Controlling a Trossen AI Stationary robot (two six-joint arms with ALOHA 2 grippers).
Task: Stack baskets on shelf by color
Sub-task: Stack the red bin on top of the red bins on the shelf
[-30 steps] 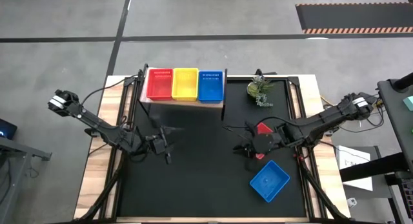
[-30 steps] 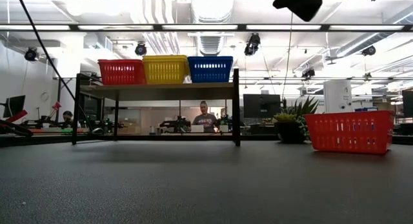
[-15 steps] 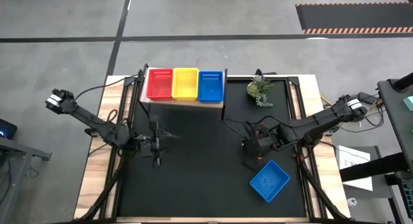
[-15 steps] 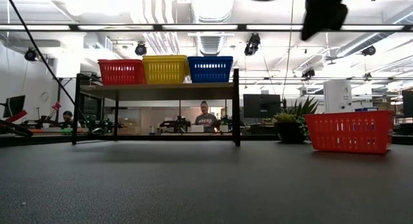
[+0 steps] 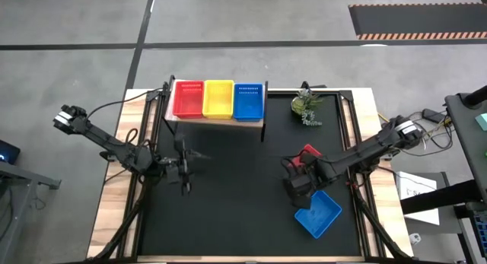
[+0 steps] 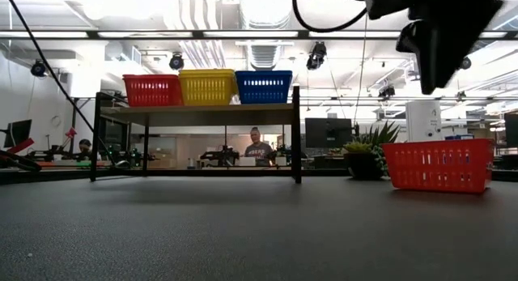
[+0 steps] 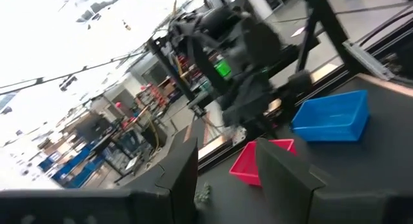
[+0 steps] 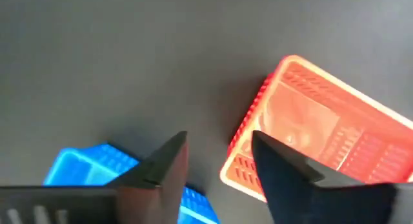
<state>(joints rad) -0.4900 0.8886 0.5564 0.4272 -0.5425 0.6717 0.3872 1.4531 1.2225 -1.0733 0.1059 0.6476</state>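
On the pale-wood shelf (image 5: 217, 119) at the far side sit a red basket (image 5: 188, 99), a yellow basket (image 5: 218, 99) and a blue basket (image 5: 248, 100), side by side. A second red basket (image 5: 308, 153) rests flat on the table at the right. A second blue basket (image 5: 318, 213) lies nearer the front edge. My right gripper (image 5: 295, 189) hangs open above the table between these two loose baskets, touching neither; both show past its fingers (image 8: 219, 166). My left gripper (image 5: 183, 174) hovers open left of centre, holding nothing.
A small green potted plant (image 5: 306, 106) stands at the far right of the table, behind the loose red basket (image 6: 437, 165). The black tabletop (image 5: 236, 211) between the two arms is bare. People sit in the room beyond the shelf (image 6: 256, 147).
My right gripper has moved toward the table's near edge and come lower, from beside the loose red basket toward the loose blue one. My left gripper has shifted a little toward the table's left edge. No basket has moved.
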